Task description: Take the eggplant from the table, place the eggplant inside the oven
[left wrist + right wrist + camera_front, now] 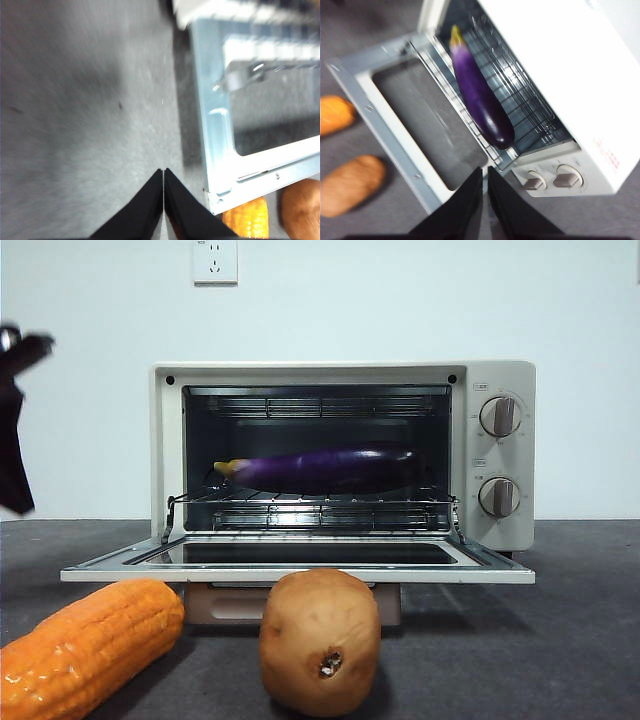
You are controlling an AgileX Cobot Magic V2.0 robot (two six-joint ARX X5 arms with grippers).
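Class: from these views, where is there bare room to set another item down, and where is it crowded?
Bare table lies right of the potato, before the oven knobs. The open door is bare too. The front left is crowded: corn cob and potato. The eggplant fills the rack.

Our left tool [163, 175] hangs with its two black jaws pressed together, gripping nothing. Our right tool [484, 172] is likewise closed and empty. One dark arm [15, 420] shows at the front view's upper side edge.
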